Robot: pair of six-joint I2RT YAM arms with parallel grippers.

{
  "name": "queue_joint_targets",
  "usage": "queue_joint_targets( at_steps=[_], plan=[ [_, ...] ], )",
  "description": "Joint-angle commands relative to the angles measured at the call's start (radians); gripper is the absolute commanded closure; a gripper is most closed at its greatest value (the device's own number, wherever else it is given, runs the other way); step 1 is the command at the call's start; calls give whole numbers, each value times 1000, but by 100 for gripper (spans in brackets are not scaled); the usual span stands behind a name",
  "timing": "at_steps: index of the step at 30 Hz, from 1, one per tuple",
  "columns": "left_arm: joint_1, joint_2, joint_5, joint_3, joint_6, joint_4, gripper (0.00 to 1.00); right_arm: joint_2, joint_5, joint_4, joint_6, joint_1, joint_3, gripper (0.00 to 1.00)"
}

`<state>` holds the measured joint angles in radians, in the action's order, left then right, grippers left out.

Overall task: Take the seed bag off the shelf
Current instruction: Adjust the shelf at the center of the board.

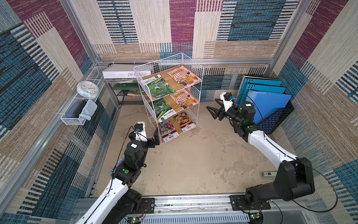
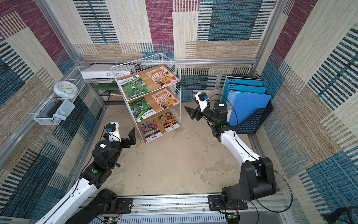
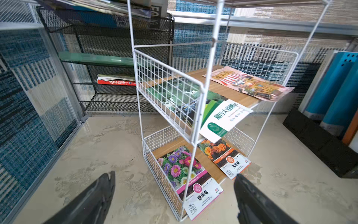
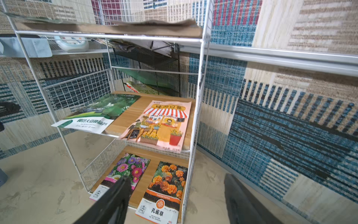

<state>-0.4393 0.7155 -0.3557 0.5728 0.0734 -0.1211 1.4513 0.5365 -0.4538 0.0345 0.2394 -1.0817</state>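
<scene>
Shelf: the shelf (image 1: 198,70) stands upright toward the back of the desk (image 1: 193,164). Its open front faces the arms, so each tier can be entered from the front.
Bags: six seed bags lie flat on the boards, two side by side per tier. None is off the shelf yet.
Top tier: upper green bag (image 1: 157,86) beside upper pink bag (image 1: 183,75).
Middle tier: green bag (image 3: 222,118) and pink bag (image 4: 160,124). Both stick out past the board's front edge, and the green one's white end droops.
Bottom tier: aster bag (image 3: 180,168) and marigold bag (image 4: 166,186), their lower ends overhanging the board. That free edge is probably the only place a flat bag can be pinched.
Which bag: the task singles out none, so I cannot tell which is meant.
Left gripper: the left gripper (image 3: 174,176) is wide and empty, near middle-tier height by the shelf's front left corner. It points almost level, well above the aster bag's overhanging end, and is not lined up for it.
Right gripper: the right gripper (image 4: 177,176) has its jaws apart and is empty. It is held off the shelf's right side near middle-tier height, clear of the wire, likely keeping out of the way or lining up.
Risk: the wire side walls block sideways entry, and a bump could shift the light shelf.
Surroundings: the mesh rack (image 3: 116,38) stands behind the shelf and the folders (image 1: 267,100) behind the right arm. Neither belongs to the task.
</scene>
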Motion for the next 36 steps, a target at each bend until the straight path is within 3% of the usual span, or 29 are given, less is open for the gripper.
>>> queue_joint_targets(
  at_steps=[1,9,21,36],
  plan=[
    [-38,-7,-117,7,-68,36,1,45,59,21,-19,2,-61,20],
    [-88,-37,-232,15,-103,57,0,186,165,28,-23,12,-211,23],
    [-122,15,-230,69,-150,66,0,427,159,121,15,46,-493,35],
    [-128,13,-240,93,-172,77,1,512,100,92,-1,70,-554,58]
  ],
)
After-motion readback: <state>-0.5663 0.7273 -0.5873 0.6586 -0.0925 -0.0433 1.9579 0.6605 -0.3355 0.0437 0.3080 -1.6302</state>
